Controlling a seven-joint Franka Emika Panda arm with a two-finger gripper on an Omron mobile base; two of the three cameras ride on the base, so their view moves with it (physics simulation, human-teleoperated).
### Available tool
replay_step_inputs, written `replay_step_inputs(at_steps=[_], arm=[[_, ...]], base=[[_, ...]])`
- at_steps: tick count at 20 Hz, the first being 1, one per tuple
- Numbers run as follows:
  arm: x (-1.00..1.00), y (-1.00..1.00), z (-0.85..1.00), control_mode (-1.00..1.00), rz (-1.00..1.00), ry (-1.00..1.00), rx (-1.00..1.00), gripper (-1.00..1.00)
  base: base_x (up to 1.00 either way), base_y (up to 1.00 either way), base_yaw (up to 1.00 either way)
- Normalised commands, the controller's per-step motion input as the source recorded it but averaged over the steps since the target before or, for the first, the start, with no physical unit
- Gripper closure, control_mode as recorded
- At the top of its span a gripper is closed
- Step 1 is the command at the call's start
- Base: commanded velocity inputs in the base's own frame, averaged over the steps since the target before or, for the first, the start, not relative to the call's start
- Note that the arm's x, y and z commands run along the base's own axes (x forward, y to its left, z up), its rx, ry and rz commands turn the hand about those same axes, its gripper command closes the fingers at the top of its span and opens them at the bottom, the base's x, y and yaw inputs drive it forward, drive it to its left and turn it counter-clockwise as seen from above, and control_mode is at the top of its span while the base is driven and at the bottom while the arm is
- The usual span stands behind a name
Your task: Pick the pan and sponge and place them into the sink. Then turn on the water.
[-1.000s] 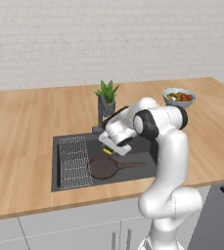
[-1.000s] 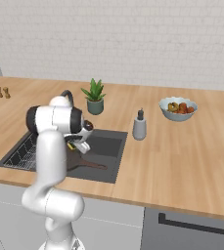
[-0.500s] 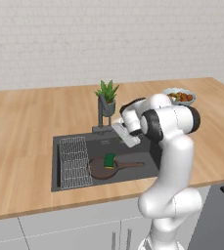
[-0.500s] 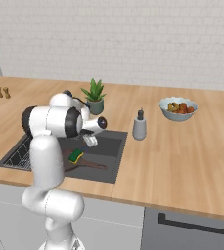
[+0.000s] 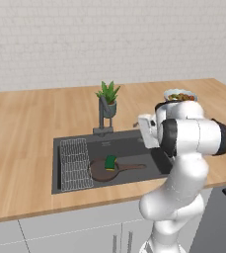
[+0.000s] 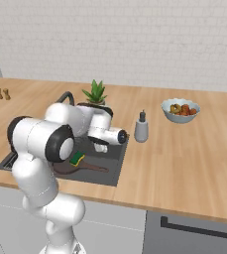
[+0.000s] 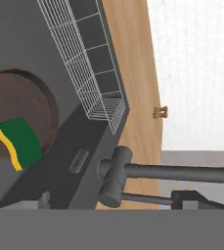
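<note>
The dark brown pan lies inside the sink, its long handle pointing right. On the pan's rim rests the green and yellow sponge, also seen on the pan as the sponge in the hand view. My gripper hovers above the right part of the basin, open and holding nothing, near the dark faucet. From the hand, the faucet is close, just ahead. No water shows at the faucet.
A wire rack fills the sink's left end. Behind the faucet stands a potted plant. A soap dispenser and a bowl of food sit on the counter to the right. Two small shakers stand far left.
The gripper let go of the sponge, which now lies on the pan. The jaws opened wide, and the hand rose and drew back to the right, near the faucet.
</note>
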Motion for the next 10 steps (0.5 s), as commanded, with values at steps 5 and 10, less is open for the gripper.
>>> replay_step_inputs(at_steps=[5,10], arm=[[-0.97,-0.06,0.58,-1.00,0.00,-0.15,0.00,-1.00],[-0.80,-0.06,0.57,-1.00,-0.12,-0.02,0.08,-1.00]], base=[[0.00,0.00,0.00],[0.00,0.00,0.00]])
